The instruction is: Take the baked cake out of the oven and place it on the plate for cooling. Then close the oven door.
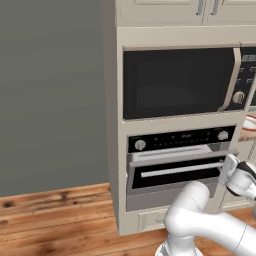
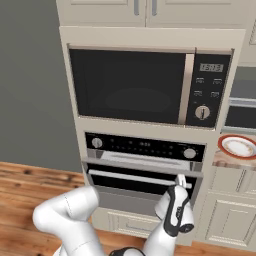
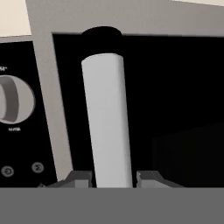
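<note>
End effector clamped on the silver bar handle at its right end, oven door cracked open a little below the black control strip, plate off right on the desk.

White arm bent low, wrist forward — pincer clamped around a bar.

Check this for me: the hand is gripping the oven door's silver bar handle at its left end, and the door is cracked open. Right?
Not quite. The hand grips the bar handle at its right end, not its left; the right base view shows this. The rest holds: the fingers sit either side of the bar, and the oven door is cracked open.
</note>
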### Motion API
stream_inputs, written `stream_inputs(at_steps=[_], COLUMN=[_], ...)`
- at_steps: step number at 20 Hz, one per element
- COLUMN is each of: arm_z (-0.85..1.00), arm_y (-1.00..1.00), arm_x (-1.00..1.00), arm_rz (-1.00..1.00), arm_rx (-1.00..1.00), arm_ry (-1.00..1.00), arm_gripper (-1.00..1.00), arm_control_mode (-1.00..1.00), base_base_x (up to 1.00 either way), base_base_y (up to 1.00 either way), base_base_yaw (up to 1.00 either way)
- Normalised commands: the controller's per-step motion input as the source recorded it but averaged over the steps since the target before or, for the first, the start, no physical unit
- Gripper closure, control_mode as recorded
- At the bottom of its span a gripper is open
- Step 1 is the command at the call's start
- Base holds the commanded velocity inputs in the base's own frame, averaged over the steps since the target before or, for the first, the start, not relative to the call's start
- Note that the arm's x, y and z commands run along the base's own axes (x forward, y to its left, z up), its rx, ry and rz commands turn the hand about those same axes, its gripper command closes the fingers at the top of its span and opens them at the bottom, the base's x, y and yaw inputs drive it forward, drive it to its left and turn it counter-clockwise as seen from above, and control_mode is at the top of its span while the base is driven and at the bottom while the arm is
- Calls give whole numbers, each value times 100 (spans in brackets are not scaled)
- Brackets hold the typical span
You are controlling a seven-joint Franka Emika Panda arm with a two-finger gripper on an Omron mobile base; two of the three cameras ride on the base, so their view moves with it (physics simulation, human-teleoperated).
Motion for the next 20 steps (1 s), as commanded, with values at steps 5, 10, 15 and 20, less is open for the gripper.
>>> stream_inputs(at_steps=[5,10,15,20], arm_z=[-1,-4,-9,-7], arm_y=[-6,-18,-20,-15], arm_x=[-20,-30,-36,-36], arm_rz=[0,0,0,0], arm_rx=[0,0,0,0], arm_ry=[7,4,1,0], arm_gripper=[100,100,100,100], arm_control_mode=[-100,-100,-100,-100], base_base_x=[0,0,0,0], base_base_y=[0,0,0,0], base_base_yaw=[0,0,0,0])
